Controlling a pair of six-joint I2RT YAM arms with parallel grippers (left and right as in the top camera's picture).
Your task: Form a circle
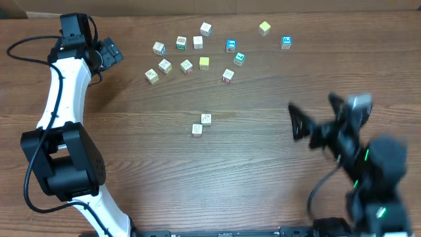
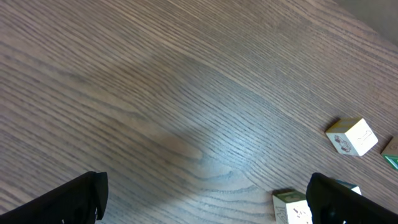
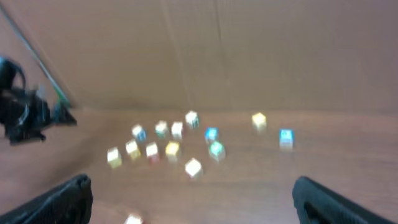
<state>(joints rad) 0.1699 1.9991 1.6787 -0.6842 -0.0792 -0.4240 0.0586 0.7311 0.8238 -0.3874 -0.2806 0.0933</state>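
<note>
Several small picture cubes lie in a loose curved cluster at the far middle of the table; no closed circle shows. A yellow cube and a blue cube sit apart to the right, and two white cubes lie nearer the middle. My left gripper hovers open and empty left of the cluster. In the left wrist view, the left gripper spans bare wood, with a white cube just inside its right finger. My right gripper stands open and empty at the right, and the blurred right wrist view shows the right gripper facing the cubes.
The wooden table stretches between the arms. The left arm's white links and black base occupy the left side. A cardboard wall rises behind the table's far edge. Another white cube lies right of the left gripper.
</note>
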